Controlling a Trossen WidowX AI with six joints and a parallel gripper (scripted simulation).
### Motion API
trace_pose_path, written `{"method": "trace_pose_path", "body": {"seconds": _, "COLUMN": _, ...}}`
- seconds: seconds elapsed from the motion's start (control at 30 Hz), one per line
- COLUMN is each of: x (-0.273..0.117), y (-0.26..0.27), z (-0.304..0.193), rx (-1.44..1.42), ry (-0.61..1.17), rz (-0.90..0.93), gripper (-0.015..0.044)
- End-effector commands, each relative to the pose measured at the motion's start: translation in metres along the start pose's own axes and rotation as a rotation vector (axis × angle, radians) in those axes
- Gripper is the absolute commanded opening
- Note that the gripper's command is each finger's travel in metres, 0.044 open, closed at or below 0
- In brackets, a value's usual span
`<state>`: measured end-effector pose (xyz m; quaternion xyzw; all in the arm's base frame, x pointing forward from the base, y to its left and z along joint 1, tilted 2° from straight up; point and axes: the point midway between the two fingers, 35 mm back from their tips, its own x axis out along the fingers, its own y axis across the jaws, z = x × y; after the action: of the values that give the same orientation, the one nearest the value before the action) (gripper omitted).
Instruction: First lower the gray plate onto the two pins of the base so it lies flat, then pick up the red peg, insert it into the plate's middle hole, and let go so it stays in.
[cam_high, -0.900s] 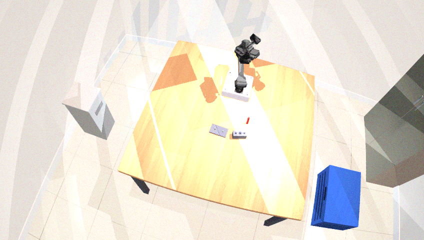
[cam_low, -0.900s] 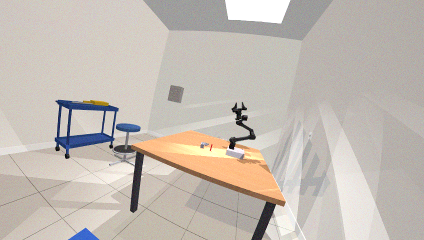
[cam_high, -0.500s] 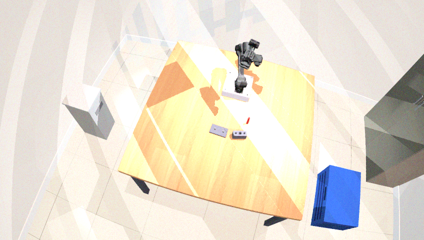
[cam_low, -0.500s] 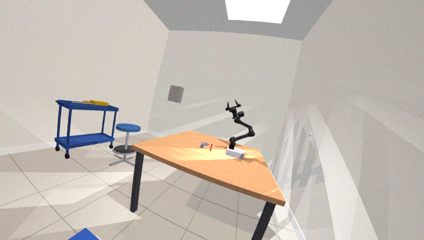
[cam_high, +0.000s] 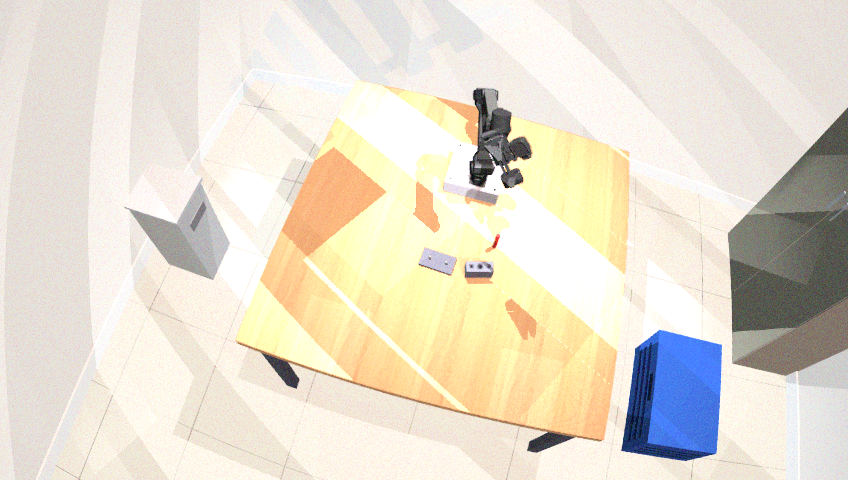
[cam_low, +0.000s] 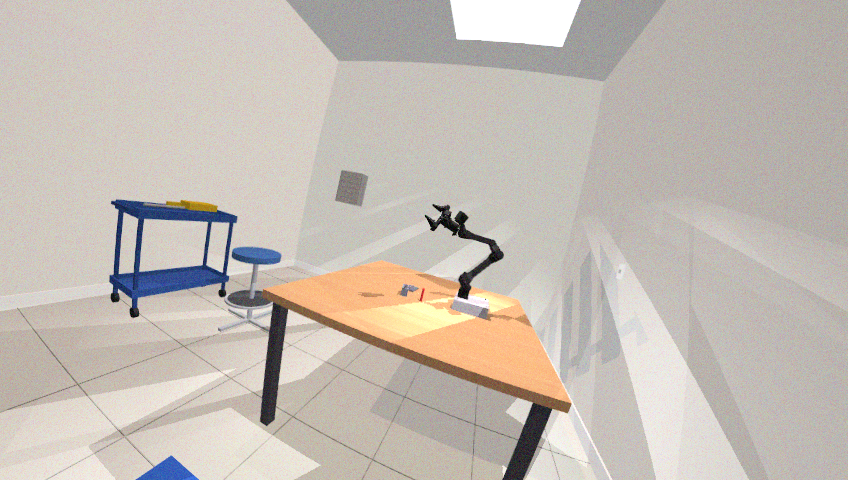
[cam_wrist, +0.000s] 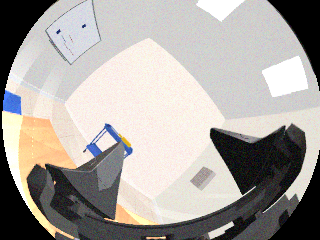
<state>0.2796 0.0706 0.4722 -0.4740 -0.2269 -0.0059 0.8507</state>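
Nothing of the assembly is done. The plate (cam_high: 479, 270) (cam_low: 405, 292) is off the base (cam_high: 437, 262), sitting just beside it on the bench (cam_high: 386, 303) (cam_low: 452, 356) (cam_wrist: 37, 137) with a narrow gap between. Its three holes face up in the top view, while both of the base's pins stand bare. The peg (cam_high: 495, 240) (cam_low: 422, 294) is on the bench too, near the plate on the side towards the arm (cam_high: 486, 110) (cam_low: 492, 249); it looks upright and sits in no hole.

The gripper (cam_high: 516, 162) (cam_low: 430, 211) (cam_wrist: 168, 139) is spread wide with nothing in it, high above the bench and well apart from the parts. The wrist view looks out at the room and shows neither plate nor peg.

Left to do: seat the plate flat over both pins, then fetch the peg, put it in the middle hole and release it. The first step probably calls for turning the gripper down over the plate.

The cart (cam_low: 138, 249) (cam_wrist: 93, 150), stool (cam_low: 256, 255) and blue cabinet (cam_high: 690, 386) (cam_low: 169, 469) stand off the bench and block nothing. The likelier snag is the peg: so near the plate, a low, wide approach could knock it over.
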Motion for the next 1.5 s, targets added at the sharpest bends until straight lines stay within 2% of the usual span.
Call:
{"method": "trace_pose_path", "body": {"seconds": 0.0, "x": 0.032, "y": 0.065, "z": -0.032, "rx": 0.414, "ry": 0.196, "rz": 0.242, "gripper": 0.044}}
{"method": "trace_pose_path", "body": {"seconds": 0.3, "x": 0.038, "y": 0.152, "z": -0.078, "rx": 0.946, "ry": 0.641, "rz": 0.423, "gripper": 0.044}}
{"method": "trace_pose_path", "body": {"seconds": 0.57, "x": 0.016, "y": 0.221, "z": -0.115, "rx": 1.34, "ry": 1.179, "rz": 0.376, "gripper": 0.044}}
{"method": "trace_pose_path", "body": {"seconds": 0.8, "x": -0.02, "y": 0.269, "z": -0.142, "rx": 1.563, "ry": 1.727, "rz": 0.093, "gripper": 0.044}}
{"method": "trace_pose_path", "body": {"seconds": 1.03, "x": -0.061, "y": 0.3, "z": -0.164, "rx": 1.568, "ry": 2.24, "rz": -0.498, "gripper": 0.044}}
{"method": "trace_pose_path", "body": {"seconds": 1.1, "x": -0.064, "y": 0.302, "z": -0.165, "rx": 1.555, "ry": 2.272, "rz": -0.557, "gripper": 0.044}}
{"method": "trace_pose_path", "body": {"seconds": 1.47, "x": -0.071, "y": 0.296, "z": -0.171, "rx": 1.555, "ry": 2.272, "rz": -0.557, "gripper": 0.044}}
